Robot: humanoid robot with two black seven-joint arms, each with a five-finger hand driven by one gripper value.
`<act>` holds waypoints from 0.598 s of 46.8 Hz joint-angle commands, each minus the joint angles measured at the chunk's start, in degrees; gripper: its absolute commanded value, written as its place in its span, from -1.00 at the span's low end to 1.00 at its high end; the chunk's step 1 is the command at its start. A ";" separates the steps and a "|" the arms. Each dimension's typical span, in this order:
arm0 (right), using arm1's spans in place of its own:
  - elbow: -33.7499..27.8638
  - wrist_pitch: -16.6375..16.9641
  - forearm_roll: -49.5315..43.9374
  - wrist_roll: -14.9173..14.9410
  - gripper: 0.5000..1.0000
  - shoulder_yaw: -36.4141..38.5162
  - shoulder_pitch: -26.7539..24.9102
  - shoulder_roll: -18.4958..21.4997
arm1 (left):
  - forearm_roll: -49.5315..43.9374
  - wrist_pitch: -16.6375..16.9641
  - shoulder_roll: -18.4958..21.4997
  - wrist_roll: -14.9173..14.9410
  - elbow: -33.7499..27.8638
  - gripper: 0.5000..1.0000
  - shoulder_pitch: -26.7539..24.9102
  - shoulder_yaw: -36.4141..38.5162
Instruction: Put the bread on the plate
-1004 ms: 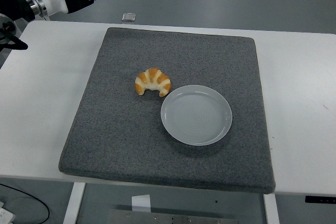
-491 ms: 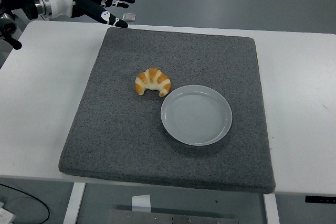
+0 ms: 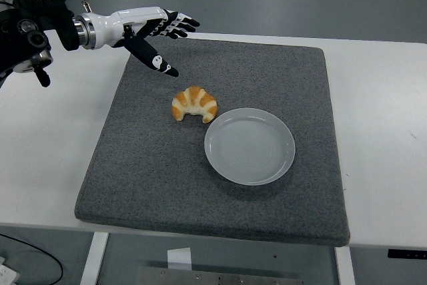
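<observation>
On the white bench (image 3: 47, 165), a dark grey rectangular felt mat (image 3: 160, 185) takes up most of the middle, its near edge lying just short of the bench's near edge and its far edge close to the far one. Toward the right of the mat's centre sits a round, shallow, pale grey-white plate (image 3: 249, 146) with nothing on it. Just beyond the plate's left rim, at about the middle of the mat, lies the golden-brown crescent-shaped croissant bread (image 3: 194, 104), its two tips pointing toward the near edge of the bench. The right tip of the bread is just beside the plate's rim; whether they touch cannot be told. The bread rests flat on the mat, not on the plate.

Farther back, over the mat's far left corner, hangs the left robot hand (image 3: 155, 35), black and white, on a white forearm that comes in from the bench's left edge. The robot hand is spread wide and holds nothing: four fingers (image 3: 181, 26) fan out toward the far edge of the mat, and the thumb (image 3: 159, 63) points down and inward toward the bread. The thumb tip is near the bread but clear of it, with bare mat between them.
</observation>
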 commanded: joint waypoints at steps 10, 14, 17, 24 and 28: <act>0.00 0.00 0.00 0.00 0.73 0.00 0.00 0.00 | 8.51 8.99 -3.01 0.02 -0.89 0.97 0.61 5.37; 0.00 0.00 0.00 0.00 0.73 0.00 0.00 0.00 | 10.79 12.24 -4.15 0.10 -0.81 0.97 1.40 7.22; 0.00 0.00 0.00 0.00 0.73 0.00 0.00 0.00 | 12.11 14.35 -5.56 0.10 -0.37 0.98 1.67 8.19; 0.00 0.00 0.00 0.00 0.73 0.00 0.00 0.00 | 12.91 16.20 -7.49 0.10 1.04 0.97 1.67 9.86; 0.09 0.00 0.00 0.00 0.73 0.00 0.00 0.00 | 13.08 16.46 -8.63 0.19 2.36 0.97 2.28 9.86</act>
